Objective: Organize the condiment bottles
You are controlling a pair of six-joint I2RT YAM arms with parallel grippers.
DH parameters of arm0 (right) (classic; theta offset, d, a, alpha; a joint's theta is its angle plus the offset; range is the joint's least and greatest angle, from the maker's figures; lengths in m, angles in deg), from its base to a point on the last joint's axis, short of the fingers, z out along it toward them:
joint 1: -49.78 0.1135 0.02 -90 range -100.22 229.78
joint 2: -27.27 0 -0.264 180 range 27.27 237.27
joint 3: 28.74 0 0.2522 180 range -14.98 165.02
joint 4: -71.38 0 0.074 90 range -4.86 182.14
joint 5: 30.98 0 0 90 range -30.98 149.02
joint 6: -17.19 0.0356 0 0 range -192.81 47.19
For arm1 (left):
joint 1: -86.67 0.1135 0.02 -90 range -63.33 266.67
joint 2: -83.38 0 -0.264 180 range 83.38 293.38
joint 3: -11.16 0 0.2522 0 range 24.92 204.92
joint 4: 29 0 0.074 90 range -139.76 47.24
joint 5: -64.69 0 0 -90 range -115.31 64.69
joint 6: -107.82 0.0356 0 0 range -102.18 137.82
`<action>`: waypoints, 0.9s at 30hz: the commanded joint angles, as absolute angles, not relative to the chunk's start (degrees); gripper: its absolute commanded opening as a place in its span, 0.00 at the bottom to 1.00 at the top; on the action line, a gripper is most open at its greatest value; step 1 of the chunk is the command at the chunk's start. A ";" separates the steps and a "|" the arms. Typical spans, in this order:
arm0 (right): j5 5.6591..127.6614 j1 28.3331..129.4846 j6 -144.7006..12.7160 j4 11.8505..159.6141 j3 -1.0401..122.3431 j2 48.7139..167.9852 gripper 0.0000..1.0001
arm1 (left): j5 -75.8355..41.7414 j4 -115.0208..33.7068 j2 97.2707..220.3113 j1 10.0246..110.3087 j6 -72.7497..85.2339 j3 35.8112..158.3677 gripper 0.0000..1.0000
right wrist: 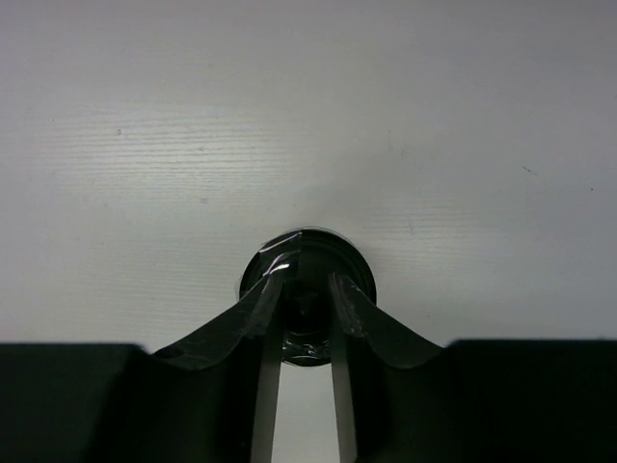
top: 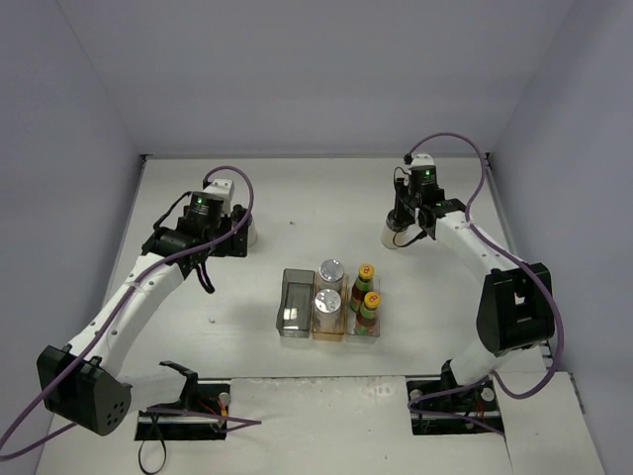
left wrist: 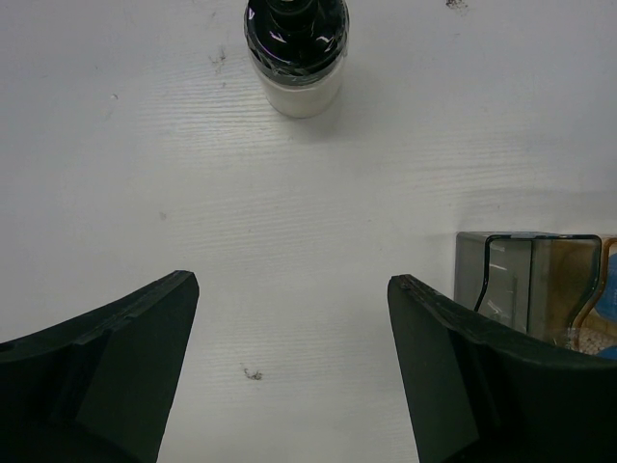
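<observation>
The condiment bottles point(top: 327, 302) are small, round-bodied containers, and they stand in three places on the white table point(left wrist: 318, 203), whose matte surface shows a fine streaked grain and a few dark specks.

Two pale silver-capped bottles point(top: 331, 272), their lids flat and metallic, stand one behind the other in the amber bin point(top: 329, 332). Two dark bottles point(top: 368, 297) with yellow-red caps and red-green labels stand the same way in the clear bin point(top: 378, 332) just to its right. The grey bin point(top: 294, 303), a smoky see-through rectangle with rounded corners, touches the amber bin's left side and holds no bottle.

The right black-capped bottle point(right wrist: 304, 253) stands upright on the table well behind and to the right of the bins. The right gripper point(right wrist: 307, 289) comes down over it, its two thin dark fingers point(right wrist: 265, 309) pinching the glossy round cap from both sides.

The left black-capped bottle point(left wrist: 294, 58) has a cream-white body under a shiny black lid and stands upright on the table behind and to the left of the bins. The left gripper point(left wrist: 294, 285) is spread wide, its broad matte-black fingers point(left wrist: 125, 357) short of the bottle and touching nothing.
</observation>
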State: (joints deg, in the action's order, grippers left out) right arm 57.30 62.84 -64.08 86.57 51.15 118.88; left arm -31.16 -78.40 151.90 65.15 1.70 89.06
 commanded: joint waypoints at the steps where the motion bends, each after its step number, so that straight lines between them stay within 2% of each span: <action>1: 56.91 62.53 -64.63 83.56 53.40 117.18 0.22 | -31.55 -75.46 151.06 65.40 1.83 89.96 0.80; 3: 57.00 62.53 -64.81 83.64 53.57 117.44 0.15 | -31.46 -75.46 151.06 65.40 1.74 89.96 0.80; 5: 57.17 62.53 -65.07 83.99 53.92 117.71 0.01 | -31.46 -75.54 150.97 65.40 1.74 89.96 0.80; 13: 62.88 63.75 -68.06 84.17 58.83 116.57 0.00 | -32.25 -75.46 150.36 65.57 1.91 89.96 0.80; 19: 63.24 68.58 -72.01 87.57 66.22 117.00 0.00 | -37.43 -76.51 149.74 66.27 1.91 89.78 0.80; 27: 66.22 78.43 -76.76 92.07 77.11 118.67 0.00 | -38.49 -76.25 148.51 68.65 1.47 89.08 0.80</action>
